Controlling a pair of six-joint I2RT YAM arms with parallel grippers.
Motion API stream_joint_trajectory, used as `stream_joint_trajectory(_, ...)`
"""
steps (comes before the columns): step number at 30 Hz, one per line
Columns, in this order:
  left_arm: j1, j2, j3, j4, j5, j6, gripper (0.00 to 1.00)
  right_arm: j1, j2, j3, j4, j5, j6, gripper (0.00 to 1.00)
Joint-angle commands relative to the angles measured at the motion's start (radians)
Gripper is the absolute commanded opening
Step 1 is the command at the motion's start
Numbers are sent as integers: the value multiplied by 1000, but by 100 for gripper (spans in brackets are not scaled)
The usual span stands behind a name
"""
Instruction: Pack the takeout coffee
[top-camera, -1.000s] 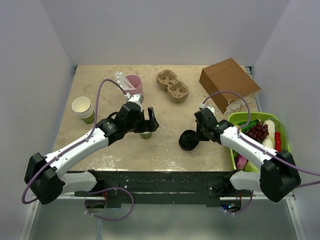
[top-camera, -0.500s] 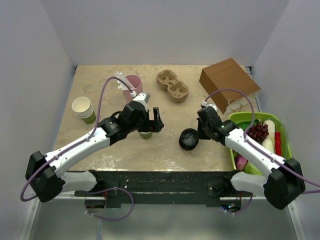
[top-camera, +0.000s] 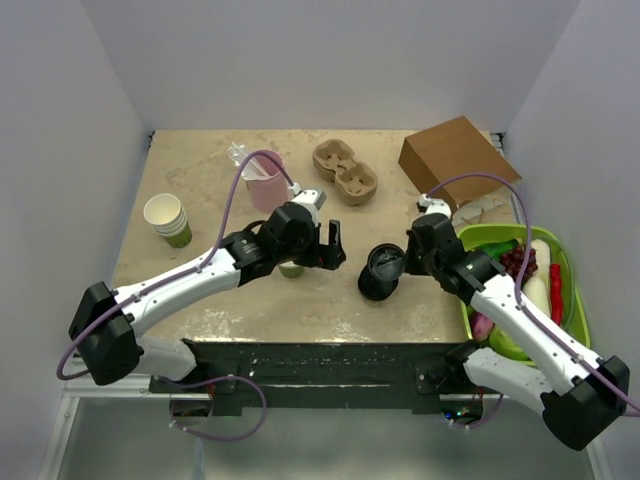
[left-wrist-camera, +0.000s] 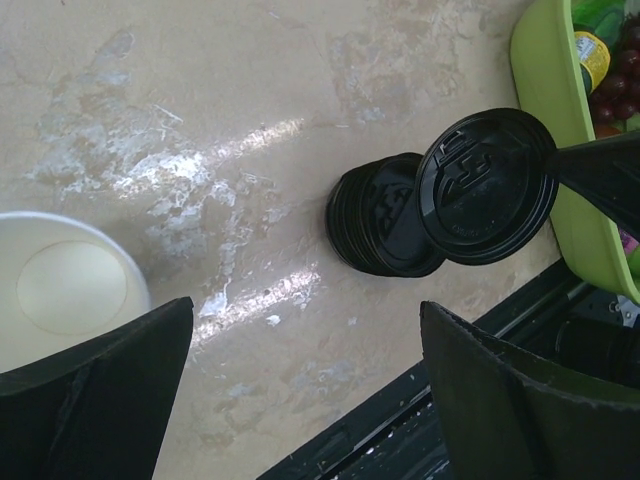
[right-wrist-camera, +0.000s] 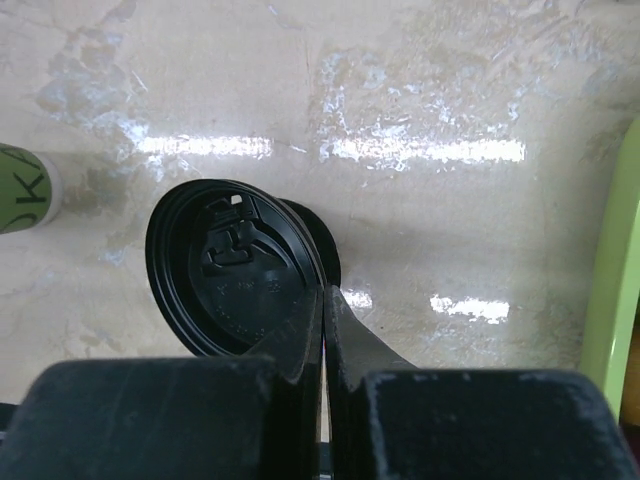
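robot arms working over an uncovered takeout coffee cup and a black lid.
the right gripper (right-wrist-camera: 324, 300) is clenching the rim of one black lid (right-wrist-camera: 235, 265), holding it tilted just above a stack of black lids (left-wrist-camera: 372, 232). the left gripper (left-wrist-camera: 305, 310) is hanging spread wide, grasping nothing. the takeout coffee cup (left-wrist-camera: 60, 290) is standing lidless just beside one of its fingers, showing only a pale bottom inside. a green basket (top-camera: 562, 252) on the right gripper's outer side is holding grapes (top-camera: 515, 263) and other food.
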Motion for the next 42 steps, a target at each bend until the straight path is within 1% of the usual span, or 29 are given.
stream_joint_trajectory(1,-2,13,42,95,100,42,100,-4,-41,66,-19,22,-42,0)
stream_joint_trajectory(5,-2,20,34,162,233,52,100,-1,-76,94,18,-100,-85,0)
stream_joint_trajectory(6,-2,21,31,185,250,53,100,-2,-83,95,30,-175,-104,0)
stream_joint_trajectory(10,-2,30,30,208,278,35,99,-4,-100,112,79,-341,-128,0)
stream_joint_trajectory(13,-2,46,33,199,258,13,90,-2,-100,122,107,-432,-148,0)
stream_joint_trajectory(16,-2,53,34,196,232,-7,67,-2,-105,112,148,-482,-153,0)
stream_joint_trajectory(17,-4,53,38,195,228,-14,48,-2,-104,111,156,-487,-153,0)
stream_joint_trajectory(19,-4,50,38,199,223,-39,34,-2,-94,111,154,-483,-151,0)
stream_joint_trajectory(20,-4,41,36,208,225,-46,22,-2,-91,111,153,-465,-151,0)
stream_joint_trajectory(22,-4,26,12,248,212,-72,13,-2,-87,106,156,-466,-182,0)
stream_joint_trajectory(23,-4,14,7,251,205,-82,5,-4,-91,99,170,-443,-191,0)
stream_joint_trajectory(24,-4,7,2,248,202,-91,2,-2,-108,94,185,-437,-200,3)
stream_joint_trajectory(25,-4,3,2,242,188,-100,0,-4,-119,88,215,-429,-211,12)
stream_joint_trajectory(26,-2,-8,4,235,180,-106,0,-2,-126,88,228,-426,-232,15)
stream_joint_trajectory(27,-2,-13,4,218,174,-111,0,-4,-137,92,236,-434,-246,22)
stream_joint_trajectory(28,-2,-20,4,209,165,-116,0,-2,-154,106,252,-446,-265,43)
stream_joint_trajectory(29,1,-26,7,195,159,-119,0,-2,-165,114,262,-454,-286,51)
stream_joint_trajectory(31,20,-29,34,127,171,-117,0,-2,-206,108,333,-502,-323,58)
stream_joint_trajectory(32,36,-25,51,92,183,-114,0,-2,-223,91,370,-545,-382,60)
stream_joint_trajectory(33,75,-22,89,13,194,-113,0,-1,-241,71,418,-593,-398,61)
stream_joint_trajectory(34,103,-17,109,-33,236,-108,0,-2,-260,22,511,-630,-416,64)
stream_joint_trajectory(35,131,-13,128,-81,261,-102,0,-1,-290,-2,570,-651,-438,87)
stream_joint_trajectory(36,181,-14,155,-160,284,-94,0,2,-303,-24,625,-674,-459,98)
stream_joint_trajectory(37,201,-22,166,-199,303,-77,0,11,-307,-50,715,-752,-490,98)
stream_joint_trajectory(38,218,-26,195,-282,297,-65,0,21,-295,-50,743,-772,-563,98)
stream_joint_trajectory(39,238,-29,215,-329,284,-54,0,34,-280,-37,739,-794,-616,98)
stream_joint_trajectory(40,249,-29,238,-375,284,-24,0,74,-260,9,690,-826,-674,98)
stream_joint_trajectory(41,258,-25,281,-463,295,-10,0,103,-202,32,655,-823,-822,98)
stream_joint_trajectory(42,275,-20,301,-509,304,-1,0,138,-177,58,609,-814,-908,98)
